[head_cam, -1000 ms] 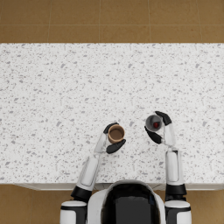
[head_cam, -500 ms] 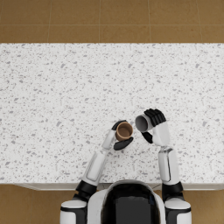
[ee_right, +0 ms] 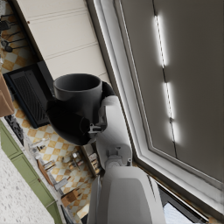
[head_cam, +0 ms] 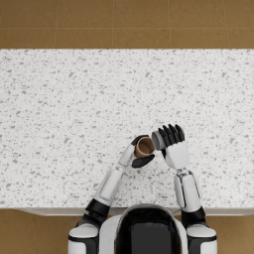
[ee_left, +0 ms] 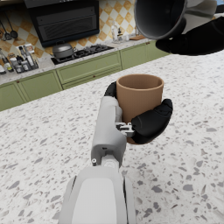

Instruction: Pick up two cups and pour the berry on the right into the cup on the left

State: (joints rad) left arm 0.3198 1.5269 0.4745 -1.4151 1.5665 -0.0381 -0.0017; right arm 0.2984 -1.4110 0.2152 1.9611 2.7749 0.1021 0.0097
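Your left hand (head_cam: 140,151) grips the upright brown cup (head_cam: 145,147); your right hand (head_cam: 170,141) grips the grey cup (head_cam: 158,141), tipped mouth-first beside and above it. Speckled worktop (head_cam: 74,109) below; green kitchen cabinets (ee_left: 65,74) behind.

The head camera looks steeply down on the white speckled stone counter (head_cam: 74,109), both arms rising from below. The left wrist camera sits close behind the upright brown clay cup (ee_left: 139,96), facing across the counter toward green kitchen cabinets (ee_left: 87,70). The right wrist camera, tilted, sits close behind the dark grey cup (ee_right: 78,94). All three views share both cups.
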